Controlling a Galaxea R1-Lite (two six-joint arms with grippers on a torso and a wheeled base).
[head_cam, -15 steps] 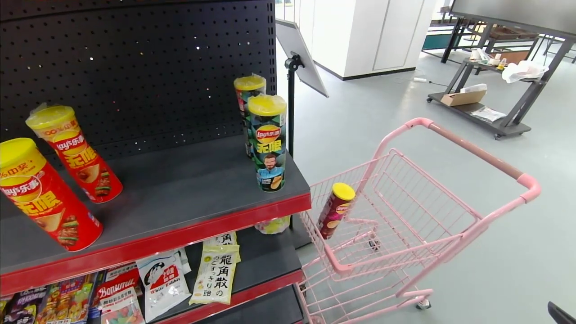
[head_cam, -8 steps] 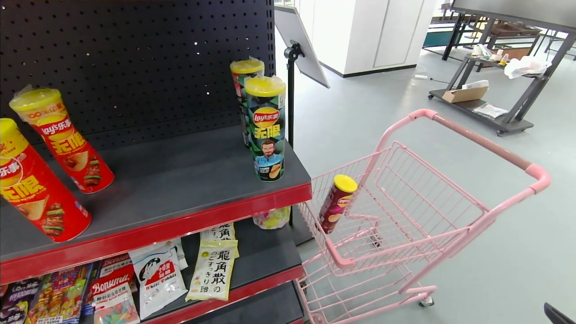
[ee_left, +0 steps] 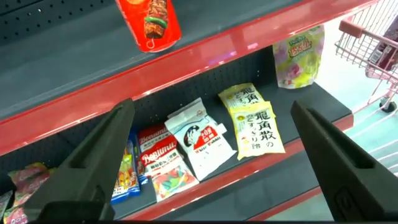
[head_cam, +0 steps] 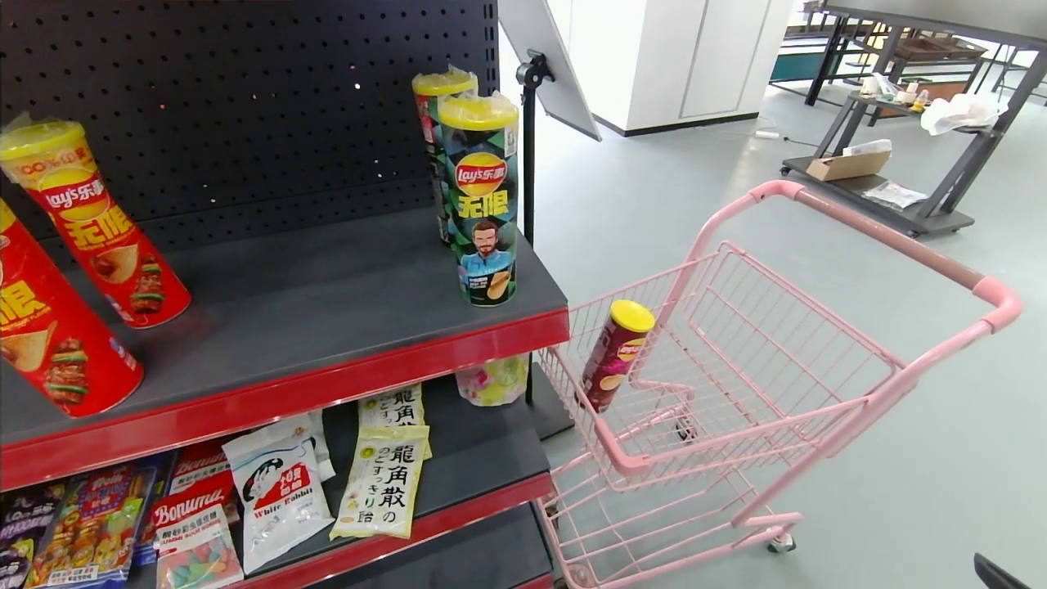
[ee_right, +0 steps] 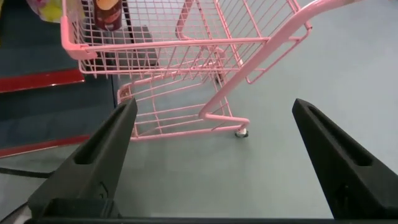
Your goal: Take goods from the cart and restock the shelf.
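A pink cart stands to the right of the shelf, with a maroon chip can leaning in its front corner. On the top shelf board stand two green chip cans at the right end and two red chip cans at the left. My left gripper is open, low in front of the lower shelf, facing the snack bags. My right gripper is open above the floor, facing the cart and its can.
Snack bags lie flat on the lower shelf. A sign board on a black pole stands between shelf and cart. A black rack with boxes is at the back right. Grey floor lies open to the right of the cart.
The whole head view has shifted, so the camera has moved. The cans on the shelf and the can in the cart keep their places.
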